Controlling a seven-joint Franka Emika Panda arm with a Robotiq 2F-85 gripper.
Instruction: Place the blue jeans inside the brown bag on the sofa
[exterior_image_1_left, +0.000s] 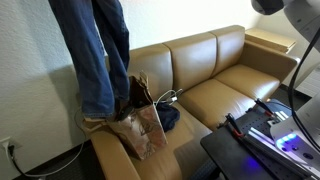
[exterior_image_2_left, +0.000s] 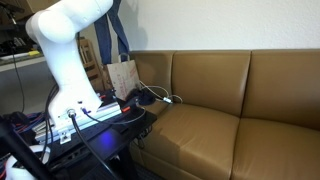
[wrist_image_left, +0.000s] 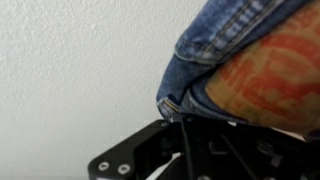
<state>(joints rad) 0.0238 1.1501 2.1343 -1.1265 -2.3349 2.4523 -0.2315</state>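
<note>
Holding the blue jeans (exterior_image_1_left: 95, 55) up high. My gripper (wrist_image_left: 183, 125) is closed tight on a denim edge. The wrist view shows the jaws pinched together at a seam, with cloth bunched right at them and the white wall (wrist_image_left: 80, 70) behind. In the exterior view that shows the hanging legs, the gripper itself is above the frame.

Key relation: the jeans hang straight down from me, long axis vertical, both legs side by side. The hems end about level with the mouth of the brown bag (exterior_image_1_left: 142, 125), toward its armrest (exterior_image_1_left: 110, 155) side. I cannot tell whether the hems are inside the rim or just beside it.

The bag stands on the sofa (exterior_image_1_left: 215, 65), on the end seat against that armrest, mouth up and leaning a little. So the target is below me and slightly off toward the middle of the sofa.

My read is that the step in hand is lining up over the opening. The next move needs a small sideways shift toward the bag's centre. After that comes a straight descent, so the legs fold in on themselves.

The risk is that the jeans are bigger than the bag. Cloth may drape over the rim or drag the bag over.

A dark navy cloth (exterior_image_1_left: 170, 118) lies on the seat just beside the bag and is not my target. An orange patterned patch (wrist_image_left: 265, 80) sits next to the denim in the wrist view. It is blurred and I cannot tell what it is.
</note>
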